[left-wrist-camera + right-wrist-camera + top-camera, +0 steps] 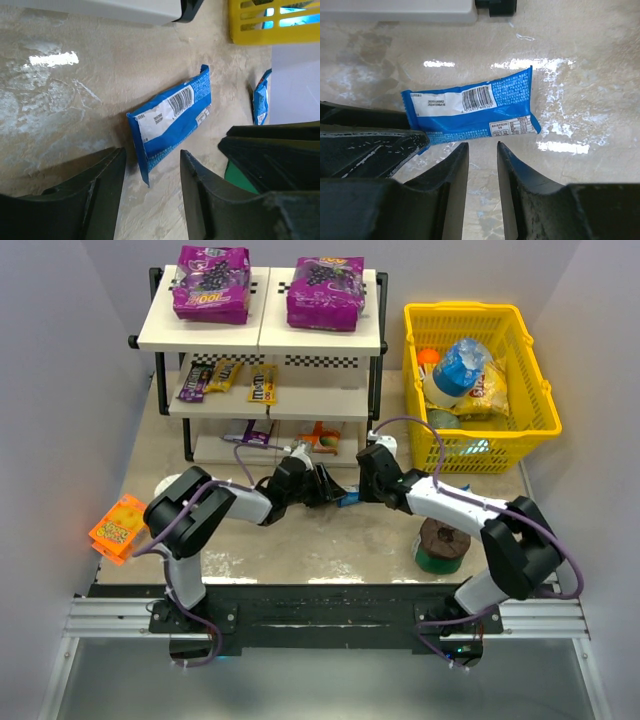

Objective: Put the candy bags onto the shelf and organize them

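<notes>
A blue candy bag (348, 501) lies flat on the table in front of the shelf (262, 335), barcode side up. My left gripper (333, 490) is open, its fingertips at the bag's left end (172, 122), with the bag's corner just between them. My right gripper (364, 478) is open a little and empty, its tips just short of the bag's near edge (470, 107). Two large purple bags (211, 282) (326, 292) lie on the top board. Small dark-purple and yellow bags (222, 377) lie on the middle board, and purple and orange ones (318, 436) on the bottom.
A yellow basket (520, 370) with a blue-capped bottle stands at the right. A flat orange box (118, 528) sits at the table's left edge. A brown and green roll (442, 545) stands near the right arm. The shelf's bottom board (395, 10) is close ahead.
</notes>
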You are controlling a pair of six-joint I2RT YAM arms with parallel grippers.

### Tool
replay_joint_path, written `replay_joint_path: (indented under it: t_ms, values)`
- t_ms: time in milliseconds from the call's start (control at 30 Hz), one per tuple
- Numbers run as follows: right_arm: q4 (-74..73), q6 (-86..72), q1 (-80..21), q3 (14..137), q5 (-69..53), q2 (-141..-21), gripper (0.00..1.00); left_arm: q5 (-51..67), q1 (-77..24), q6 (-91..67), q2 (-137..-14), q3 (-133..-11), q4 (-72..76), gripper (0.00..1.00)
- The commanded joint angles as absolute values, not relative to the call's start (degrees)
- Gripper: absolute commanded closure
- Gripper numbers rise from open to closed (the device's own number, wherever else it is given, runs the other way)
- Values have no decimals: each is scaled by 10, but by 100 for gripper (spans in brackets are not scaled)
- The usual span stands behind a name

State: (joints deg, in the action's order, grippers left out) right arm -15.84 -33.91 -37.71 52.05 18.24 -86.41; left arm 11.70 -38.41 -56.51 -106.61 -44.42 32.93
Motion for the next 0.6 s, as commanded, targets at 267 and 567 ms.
replay_joint_path:
  t_ms: [267,567]
  values:
    - [-95,-348,-355,514,177,-960,74,77,-397,-597,-1107,-475,339,59]
    - [-112,-349,-353,519,178,-926,72,69,-400,-592,-1104,-478,321,89]
